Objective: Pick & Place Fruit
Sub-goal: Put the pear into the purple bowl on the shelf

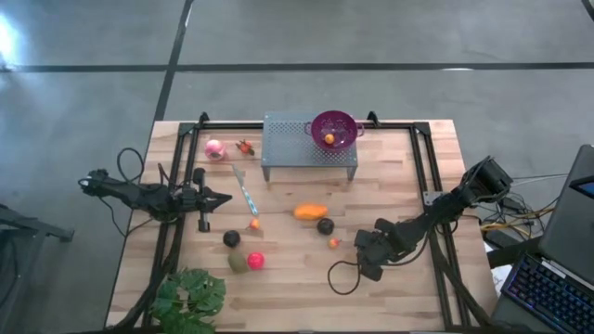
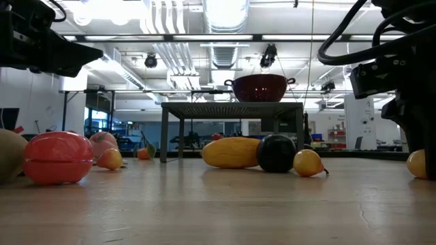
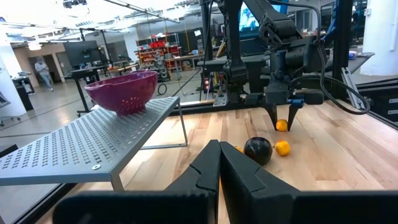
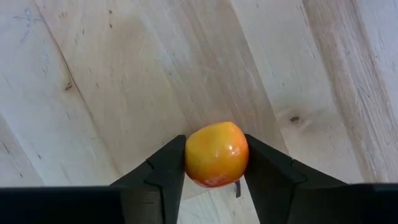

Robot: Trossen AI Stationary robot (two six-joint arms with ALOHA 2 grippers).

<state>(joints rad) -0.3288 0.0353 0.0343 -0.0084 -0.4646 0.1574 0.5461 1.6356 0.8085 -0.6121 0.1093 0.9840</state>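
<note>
Toy fruit lies scattered on the wooden table: a pink ball (image 1: pixel 214 148), an elongated orange piece (image 1: pixel 311 211) beside a dark ball (image 1: pixel 325 225), a small orange piece (image 1: pixel 334 243), another dark ball (image 1: pixel 231 238), an olive-green piece (image 1: pixel 238 263) and a red ball (image 1: pixel 255 260). My right gripper (image 4: pixel 216 158) points down near the table's right side, shut on a small orange fruit (image 4: pixel 216 154). My left gripper (image 1: pixel 225 197) waits level at the left, shut and holding nothing. My right gripper pinches the small round orange fruit by its two opposite sides (image 4: pixel 189 155) between its two fingers (image 4: pixel 163 171). The fingers come from above, pointing down. The fruit sits at table-top height (image 3: pixel 282 125); whether it is clear of the wood, I cannot tell.
A purple perforated bowl (image 1: pixel 334 128) with one orange piece inside stands on a grey perforated stand (image 1: pixel 297 148) at the table's far middle. A thin bluish stick (image 1: pixel 245 192) lies left of centre. A leafy plant (image 1: pixel 190 297) sits at the near left corner.
</note>
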